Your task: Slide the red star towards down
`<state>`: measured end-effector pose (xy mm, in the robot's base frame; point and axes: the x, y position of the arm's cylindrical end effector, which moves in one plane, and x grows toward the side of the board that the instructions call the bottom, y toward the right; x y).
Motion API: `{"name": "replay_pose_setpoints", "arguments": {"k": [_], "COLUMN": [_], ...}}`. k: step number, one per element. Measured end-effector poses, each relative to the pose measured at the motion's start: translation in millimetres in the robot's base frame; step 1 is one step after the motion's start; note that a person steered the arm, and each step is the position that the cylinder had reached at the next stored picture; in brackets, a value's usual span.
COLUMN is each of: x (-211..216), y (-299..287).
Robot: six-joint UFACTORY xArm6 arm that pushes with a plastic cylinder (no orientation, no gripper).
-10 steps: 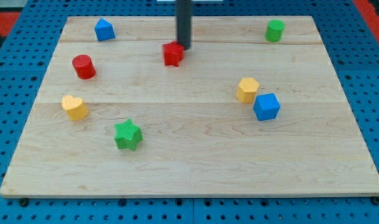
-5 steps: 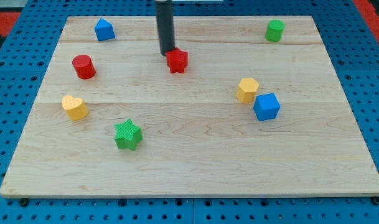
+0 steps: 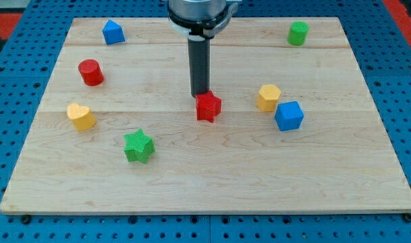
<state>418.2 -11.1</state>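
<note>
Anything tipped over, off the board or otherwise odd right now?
Nothing stands out. All eight blocks sit flat on the board. My tip is just above the red star, at its top edge. The yellow hexagon and blue cube sit close together.

tip and star: my tip [image 3: 200, 95] touches the red star block [image 3: 208, 106] on its top-left side, mid wooden bench [image 3: 212, 177].
view's right: yellow hexagonal block [image 3: 268, 97] touching blue cube [image 3: 289, 115]; green cylinder [image 3: 298, 32] at top.
view's left: blue house-shaped block [image 3: 112, 32], red cylinder [image 3: 90, 71], yellow heart block [image 3: 80, 116], green star block [image 3: 138, 146], top to bottom.
</note>
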Motion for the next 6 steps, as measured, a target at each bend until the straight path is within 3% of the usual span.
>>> {"name": "replay_pose_setpoints", "arguments": {"k": [3,4,6], "x": [71,77,71], "y": [40,33,116]}}
